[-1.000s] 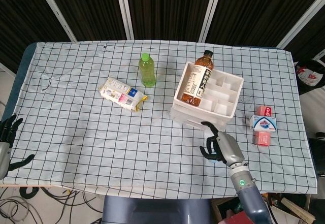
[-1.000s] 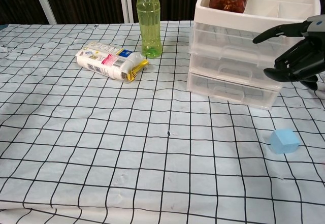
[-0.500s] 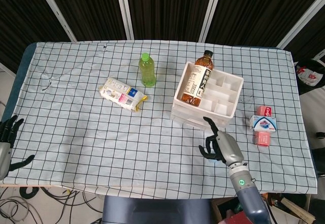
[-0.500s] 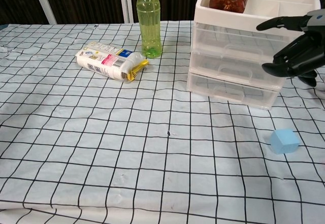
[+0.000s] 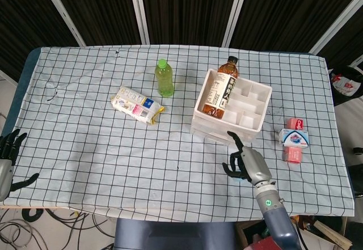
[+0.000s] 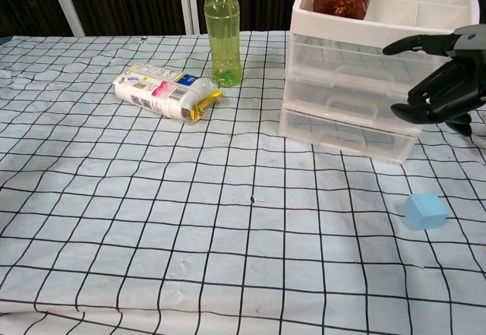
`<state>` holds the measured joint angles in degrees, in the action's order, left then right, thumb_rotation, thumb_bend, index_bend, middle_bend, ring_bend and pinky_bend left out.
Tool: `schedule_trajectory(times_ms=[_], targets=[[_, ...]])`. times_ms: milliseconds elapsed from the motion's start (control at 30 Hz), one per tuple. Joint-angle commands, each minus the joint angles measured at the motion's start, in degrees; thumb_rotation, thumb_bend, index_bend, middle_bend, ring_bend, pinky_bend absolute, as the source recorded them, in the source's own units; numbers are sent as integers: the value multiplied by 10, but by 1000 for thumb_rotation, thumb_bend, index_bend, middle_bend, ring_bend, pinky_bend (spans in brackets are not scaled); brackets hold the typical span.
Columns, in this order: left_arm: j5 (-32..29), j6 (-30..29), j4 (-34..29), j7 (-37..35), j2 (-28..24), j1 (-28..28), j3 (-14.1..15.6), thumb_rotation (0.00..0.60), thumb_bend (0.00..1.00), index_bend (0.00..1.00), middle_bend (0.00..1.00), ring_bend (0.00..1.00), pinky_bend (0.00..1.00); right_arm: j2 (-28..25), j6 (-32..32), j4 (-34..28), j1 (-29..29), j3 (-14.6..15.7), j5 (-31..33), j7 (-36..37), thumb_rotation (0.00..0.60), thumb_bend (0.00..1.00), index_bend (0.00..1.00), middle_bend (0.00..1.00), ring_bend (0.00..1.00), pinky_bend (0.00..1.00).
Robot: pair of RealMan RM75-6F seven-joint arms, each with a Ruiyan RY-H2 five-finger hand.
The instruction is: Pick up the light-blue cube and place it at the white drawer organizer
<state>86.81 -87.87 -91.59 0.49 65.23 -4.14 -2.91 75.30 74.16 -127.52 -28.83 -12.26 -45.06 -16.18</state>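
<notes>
The light-blue cube (image 6: 425, 212) lies on the checked cloth, in front of the white drawer organizer (image 6: 343, 84) and to its right. My right hand (image 6: 443, 84) hovers above the cube at drawer height, with its fingers spread and nothing in them. In the head view the same right hand (image 5: 247, 162) sits just before the organizer (image 5: 218, 131) and hides the cube. My left hand (image 5: 7, 158) hangs at the table's near left corner with its fingers apart, empty.
A brown tea bottle (image 5: 221, 90) lies in the organizer's top tray. A green bottle (image 5: 164, 78) and a snack pack (image 5: 136, 105) stand to the left of it. Small red, white and pink boxes (image 5: 294, 139) sit at the right. The table's front edge is close behind my right hand.
My right hand rose slightly near the organizer's front, then dipped a little. The cube and my left hand have not moved.
</notes>
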Motion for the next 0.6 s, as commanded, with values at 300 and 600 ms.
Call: schedule_trajectory(times_ms=[300,600], targets=[[-1,2,0,2,1,-1,0,600,19,0,0,0,0,9,7,9,-4,-4,4,-4,600,355,64,749,822,750],[-1,3,-1,2,1,0,1,600,20,0,0,0,0,14,8,22,-17,-14,34,-23,600,355,106,749,822,749]])
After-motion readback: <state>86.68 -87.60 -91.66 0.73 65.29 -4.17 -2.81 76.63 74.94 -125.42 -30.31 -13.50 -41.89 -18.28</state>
